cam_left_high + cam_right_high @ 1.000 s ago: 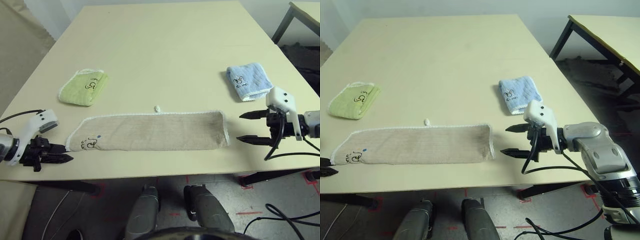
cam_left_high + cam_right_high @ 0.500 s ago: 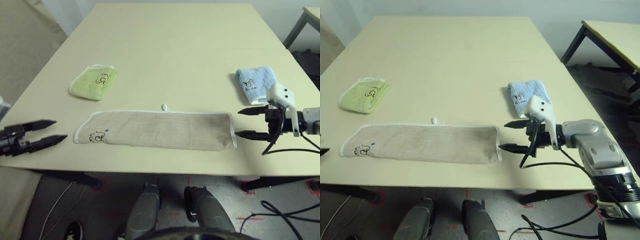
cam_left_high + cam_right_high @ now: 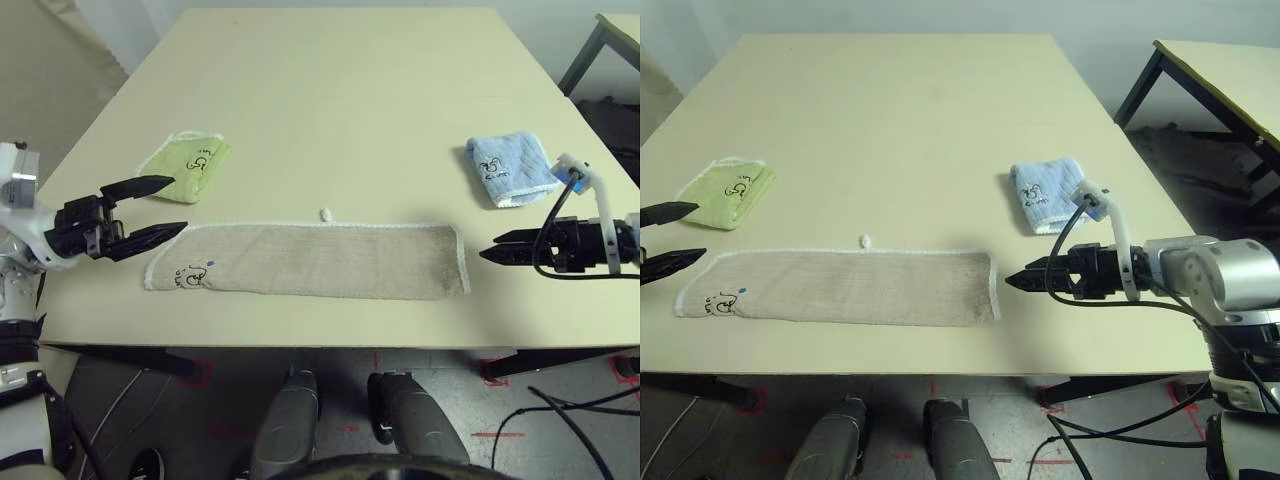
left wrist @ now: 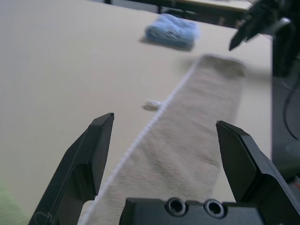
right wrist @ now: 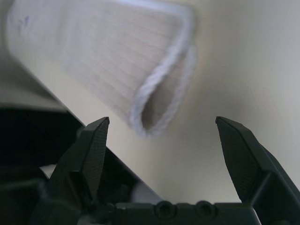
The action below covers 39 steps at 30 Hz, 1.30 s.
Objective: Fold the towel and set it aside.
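- Step in hand: the folding of the beige towel [image 3: 320,262] appears part done; it lies as a long strip near the front edge of the tabletop [image 3: 330,110], its white loop [image 3: 325,214] sticking out from the far edge.
- The left gripper [image 3: 181,204] is above the strip's left end, jaws spread wide, with nothing between them.
- The right gripper [image 3: 488,247] is just beside the right end, its jaws also apart and empty; the layers there gape a little at the edge.
- Next move, as I judge it: bring one end over towards the other to shorten the strip, which calls for jaws low enough to take all the layers together. Catching only the upper one could open the fold.
- Setting the towel aside remains to be done after that.
- Count of towels: three, namely one beige, one light green [image 3: 190,170] at the left and one light blue [image 3: 510,165] at the right, the last two folded into compact bundles.
- Count of grippers: two. Count of tables: two, including the side table [image 3: 1240,80] beyond the right edge.
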Each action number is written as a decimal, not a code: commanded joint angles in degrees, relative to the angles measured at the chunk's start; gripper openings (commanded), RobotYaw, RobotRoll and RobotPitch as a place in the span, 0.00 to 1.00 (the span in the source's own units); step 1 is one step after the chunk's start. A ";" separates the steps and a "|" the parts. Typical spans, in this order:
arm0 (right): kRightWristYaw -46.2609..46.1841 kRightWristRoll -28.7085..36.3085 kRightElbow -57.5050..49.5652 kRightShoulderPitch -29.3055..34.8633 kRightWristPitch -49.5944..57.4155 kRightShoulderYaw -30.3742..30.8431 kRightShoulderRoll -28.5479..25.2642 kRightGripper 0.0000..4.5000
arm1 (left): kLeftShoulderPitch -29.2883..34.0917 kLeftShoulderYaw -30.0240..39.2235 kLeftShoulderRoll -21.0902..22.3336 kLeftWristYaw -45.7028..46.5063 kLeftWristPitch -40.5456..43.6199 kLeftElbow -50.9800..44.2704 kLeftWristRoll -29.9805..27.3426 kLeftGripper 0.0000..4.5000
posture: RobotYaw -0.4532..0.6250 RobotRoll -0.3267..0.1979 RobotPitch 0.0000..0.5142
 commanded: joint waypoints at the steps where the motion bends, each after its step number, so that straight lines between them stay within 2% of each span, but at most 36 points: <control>1: -5.76 1.45 6.53 -5.11 4.68 -1.79 2.36 1.00 | 1.15 -5.14 1.90 -0.50 -3.32 -1.17 -1.78 0.99 | 0.46 0.62 0.27; 6: -12.78 3.83 11.57 -8.76 4.79 0.30 5.59 1.00 | 1.05 -8.78 2.63 -0.50 -6.03 -0.26 -2.44 0.99 | 0.45 0.62 0.27; 10: -16.89 7.94 16.42 -10.39 4.79 3.71 6.07 1.00 | -0.58 -8.29 1.75 -0.50 -4.63 1.10 -3.24 0.99 | 0.46 0.62 0.27; 15: -20.41 16.26 20.90 -12.20 4.79 7.62 4.45 1.00 | -0.75 -8.77 2.21 -0.50 -4.93 1.37 -3.31 0.99 | 0.47 0.62 0.28; 19: -23.77 20.82 19.43 -11.08 4.79 11.13 2.31 1.00 | -0.10 -8.87 2.17 -0.50 -5.88 1.70 -2.55 0.99 | 0.47 0.62 0.28; 24: -25.81 30.71 16.58 -9.46 4.79 16.11 0.11 1.00 | -0.58 -9.49 2.11 -0.50 -6.61 2.48 -2.00 0.99 | 0.47 0.62 0.28; 31: -36.08 35.16 17.19 -8.47 4.79 13.30 7.47 1.00 | -1.69 -10.09 1.35 -0.50 -6.69 2.66 -1.65 0.99 | 0.47 0.62 0.28; 34: -41.90 34.47 19.25 -8.39 4.79 9.10 11.54 1.00 | -1.72 -10.18 1.45 -0.50 -6.97 2.44 -1.49 0.99 | 0.47 0.62 0.28; 39: -47.43 34.06 19.72 -7.31 4.79 5.38 15.01 1.00 | -1.95 -9.83 1.86 -0.50 -7.05 2.00 -1.36 0.99 | 0.48 0.62 0.28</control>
